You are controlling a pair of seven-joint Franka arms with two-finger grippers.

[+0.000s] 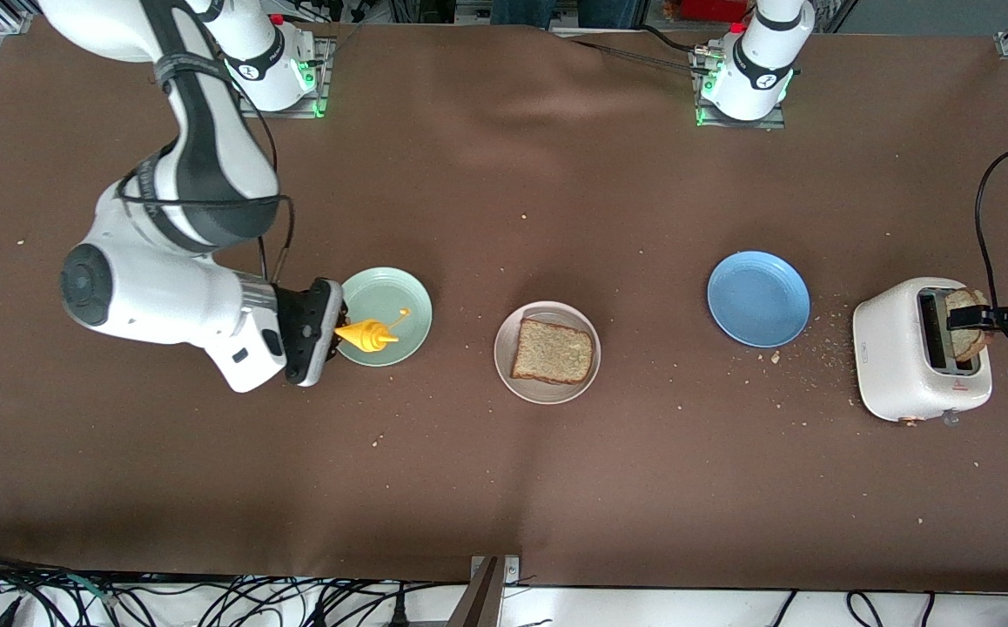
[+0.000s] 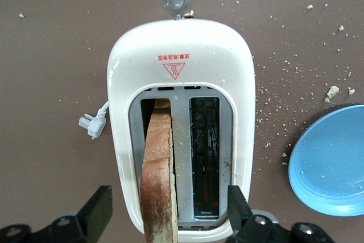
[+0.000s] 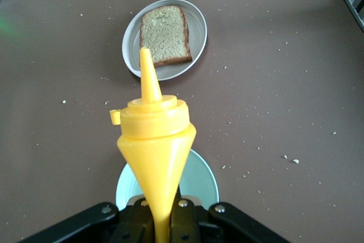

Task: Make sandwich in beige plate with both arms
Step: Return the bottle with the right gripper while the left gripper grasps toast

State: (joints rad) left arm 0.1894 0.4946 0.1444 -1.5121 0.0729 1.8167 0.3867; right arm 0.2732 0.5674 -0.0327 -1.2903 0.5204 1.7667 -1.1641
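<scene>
The beige plate (image 1: 505, 370) sits mid-table with one brown bread slice (image 1: 554, 351) lying flat on it; both show in the right wrist view, the plate (image 3: 197, 29) and the slice (image 3: 165, 35). No lettuce is in view. A second bread slice (image 1: 965, 335) stands up out of a white toaster (image 1: 904, 366). My left gripper (image 1: 981, 319) is open over the toaster (image 2: 182, 49), its fingers wide apart on either side of that slice (image 2: 159, 163). My right gripper (image 1: 334, 331) is shut on a yellow squeeze bottle (image 1: 371, 334) over the mint-green plate (image 1: 399, 296), nozzle (image 3: 149, 75) pointing toward the beige plate.
A blue plate (image 1: 758, 299) lies between the beige plate and the toaster, also in the left wrist view (image 2: 335, 163). Crumbs are scattered round the toaster. The toaster's white plug lies beside it on the table.
</scene>
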